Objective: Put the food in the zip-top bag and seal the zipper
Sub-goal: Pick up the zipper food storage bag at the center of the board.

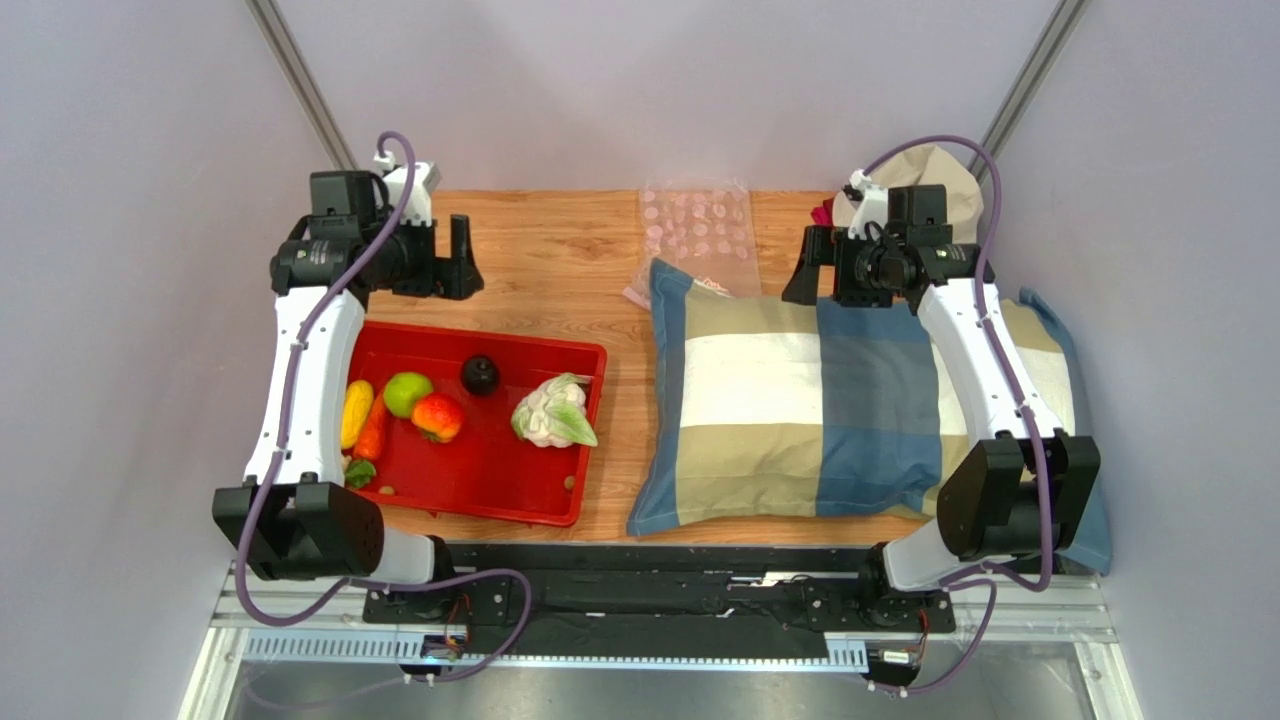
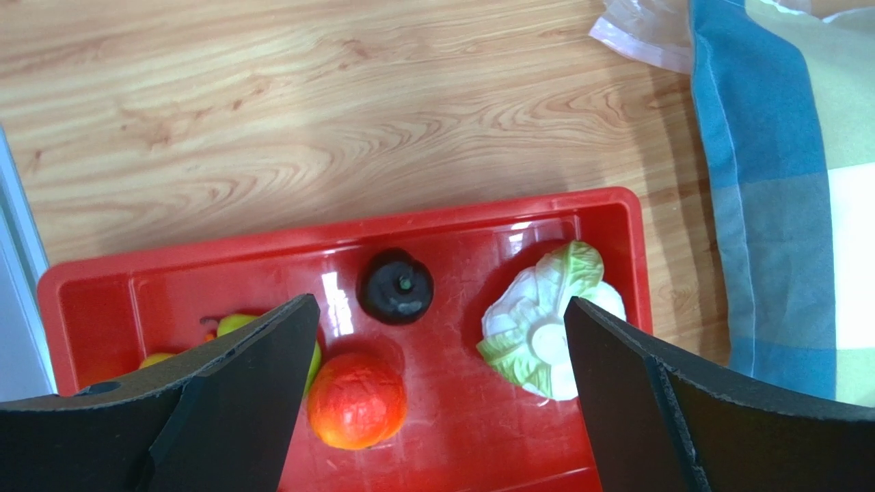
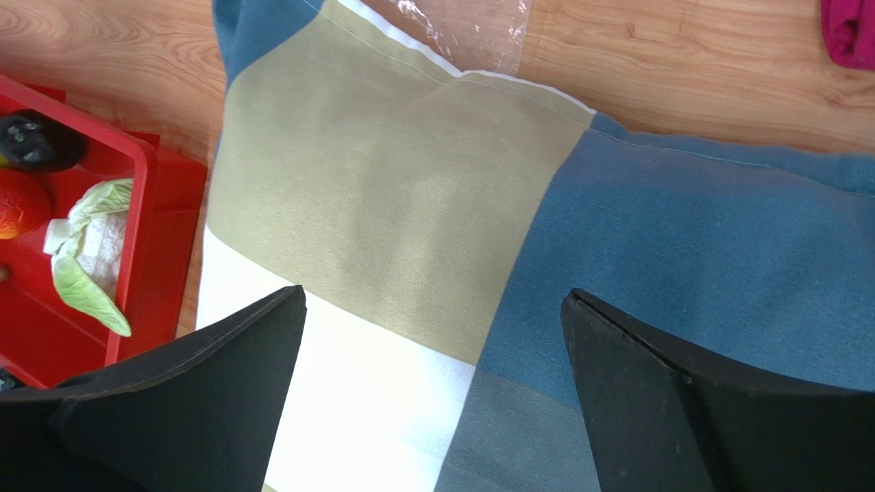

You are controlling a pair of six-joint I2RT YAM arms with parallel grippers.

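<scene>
We log the left tool point(image 1: 442, 258) at 10 o'clock on the worktop point(image 1: 571, 248), raised just past the far rim of the tray point(image 1: 489, 458). Its fingers point(image 2: 236, 400) stand wide apart, with nothing gripped. Through its own camera we see the tray's far half below the gap.

The tray sits at 8 o'clock, red, with all the food inside.
- **Left end:** the corn cob, with the carrot point(image 1: 373, 435) touching it on the 3 o'clock side.
- **Next:** the apple point(image 1: 406, 393), green, with the red-orange fruit point(image 1: 437, 417) touching it at 4 o'clock.
- **Near the far wall:** the dark fruit point(image 1: 480, 374) lies apart from the rest, stem end up.
- **Right end:** the cauliflower point(image 1: 552, 414), just beside the right wall.

The bag point(image 1: 696, 225) lies flat at 12 o'clock, clear with pinkish dots. Its near edge meets the far-left corner of the pillow point(image 1: 781, 405); whether it runs under the pillow we cannot tell. The zipper is too faint for us to read as sealed or unsealed.

The pillow, checked blue, tan and white, covers the worktop from 2 to 5 o'clock.

The right tool point(image 1: 819, 273) hangs over the pillow's far edge at 1 o'clock, its fingers point(image 3: 709, 410) spread wide and holding nothing. A magenta scrap point(image 1: 824, 215) shows just beyond it, at its 12 o'clock.
</scene>
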